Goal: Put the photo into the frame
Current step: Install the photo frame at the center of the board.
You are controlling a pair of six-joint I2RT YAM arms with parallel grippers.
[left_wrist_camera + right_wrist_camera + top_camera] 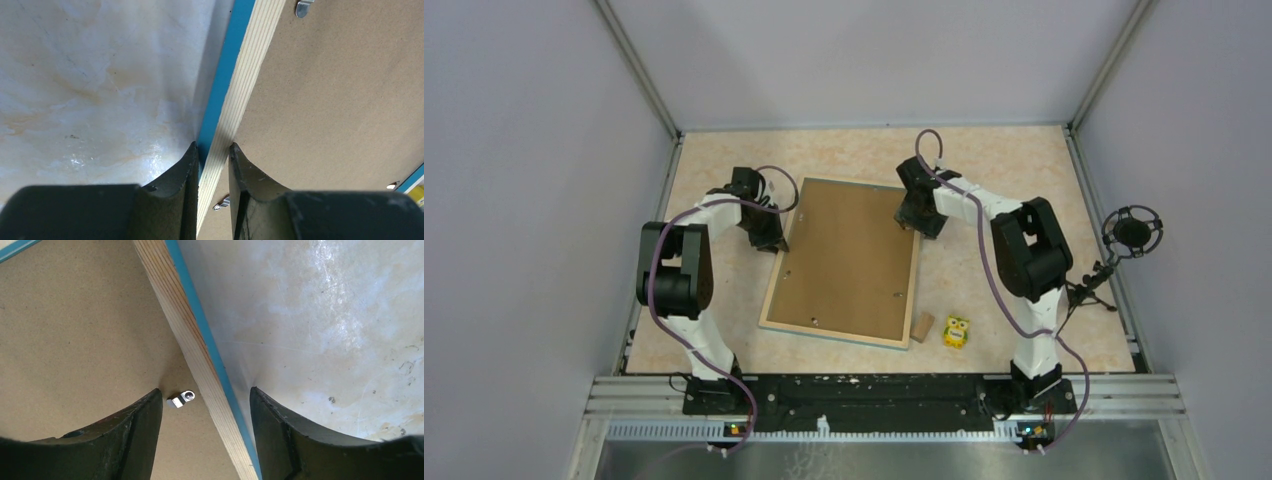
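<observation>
- Top view: the frame (836, 336) lies face down on the surface (1004, 170), with the brown backing board (849, 255) sitting inside it. The photo shows nowhere, and I cannot tell whether it is under the board. The left fingers (776, 238) are at the frame's left rail and the right fingers (911, 222) at its right rail, both towards the far end. A yellow owl toy (956, 331) and a small wooden block (921, 326) lie just beside the near right corner.
- Left wrist view: the 2 left fingers (180, 170) are clenched on the wooden rail (245, 75), 1 against the blue outer edge and 1 on the board side. A metal clip (223, 202) sits just beside the inner finger.
- Right wrist view: the right fingers (135, 430) stand released, straddling the rail with a gap on each side. 1 hangs over the board near another clip (181, 399), the other over bare surface.
- The step in hand looks like taking hold of both rails. To do it well, the right fingers should close squarely on the wood, with the inner one clear of the clip. The grip should match the left side's height so the frame stays level and the board does not slip.
</observation>
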